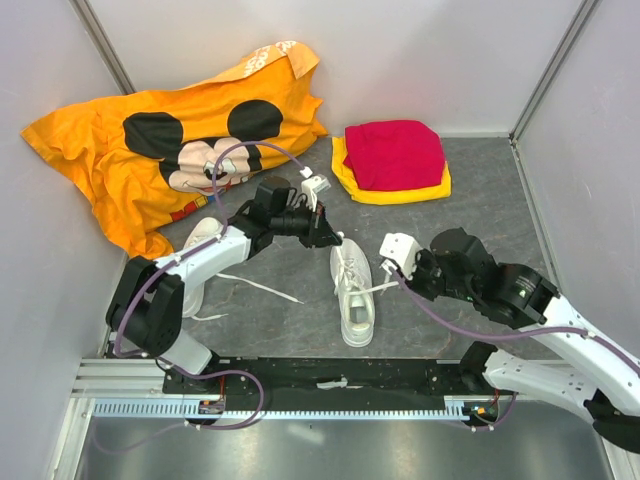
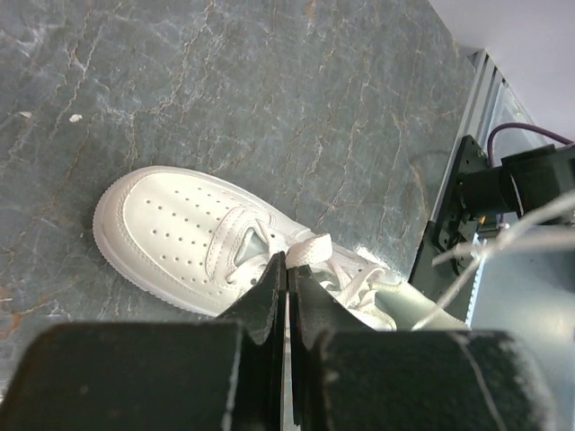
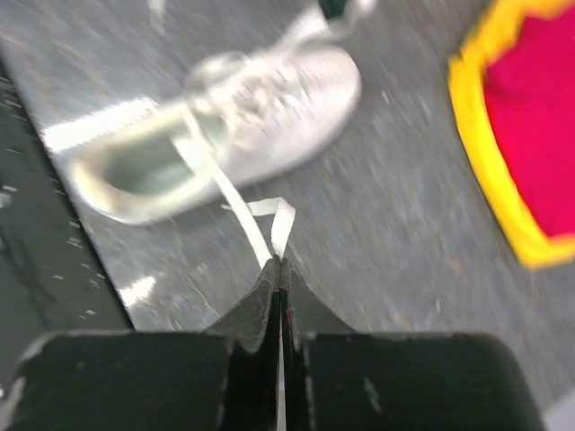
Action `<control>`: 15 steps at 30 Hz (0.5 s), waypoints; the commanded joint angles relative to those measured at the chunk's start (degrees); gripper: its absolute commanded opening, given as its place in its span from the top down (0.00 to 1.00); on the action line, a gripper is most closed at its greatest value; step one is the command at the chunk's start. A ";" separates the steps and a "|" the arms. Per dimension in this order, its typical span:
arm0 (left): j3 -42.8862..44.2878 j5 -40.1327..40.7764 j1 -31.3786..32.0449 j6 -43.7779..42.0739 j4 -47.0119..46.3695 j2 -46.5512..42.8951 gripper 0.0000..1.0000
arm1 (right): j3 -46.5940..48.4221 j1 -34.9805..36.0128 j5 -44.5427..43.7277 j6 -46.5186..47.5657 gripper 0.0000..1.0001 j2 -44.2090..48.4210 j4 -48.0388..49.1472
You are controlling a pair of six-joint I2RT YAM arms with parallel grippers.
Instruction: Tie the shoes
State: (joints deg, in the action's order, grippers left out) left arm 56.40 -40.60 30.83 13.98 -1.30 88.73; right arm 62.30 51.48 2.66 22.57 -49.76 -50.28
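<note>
One white shoe lies in the middle of the table, toe pointing away from the arms. The other shoe lies at the left, partly under my left arm. My left gripper hangs just over the middle shoe's far end. In the left wrist view that shoe lies below my left gripper, which is shut with a flat lace end pinched at its tips. My right gripper is to the right of the shoe. In the blurred right wrist view my right gripper is shut on a looped lace running from the shoe.
An orange cartoon-mouse shirt is heaped at the back left. A red cloth lies on a yellow cloth at the back right. Loose laces trail from the left shoe. A metal rail runs along the near edge; walls stand on three sides.
</note>
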 commanded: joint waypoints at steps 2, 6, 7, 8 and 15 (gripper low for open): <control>4.23 1.48 -0.07 -8.86 5.50 -3.21 0.98 | -5.61 -3.93 -13.72 -2.53 1.00 4.23 -1.31; 5.30 6.40 -0.07 -12.56 7.80 -4.35 0.99 | -7.90 -6.74 -20.57 -3.32 1.00 6.60 -1.22; 5.38 8.76 -0.07 -13.27 8.15 -4.61 0.99 | -8.42 -7.36 -21.46 -3.41 1.00 6.86 -1.92; 5.39 9.74 -0.15 -13.88 8.59 -5.05 0.98 | -8.86 -7.62 -24.16 -2.89 1.00 7.13 -2.36; 4.86 13.35 -0.24 -18.19 10.26 -6.72 0.98 | -13.78 -8.24 -29.90 2.22 1.00 12.66 -6.75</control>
State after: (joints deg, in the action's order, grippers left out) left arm 59.64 -30.44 30.83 1.37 7.84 84.95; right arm 50.06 43.48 -21.47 22.52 -40.03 -53.67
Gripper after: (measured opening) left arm 0.025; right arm 0.007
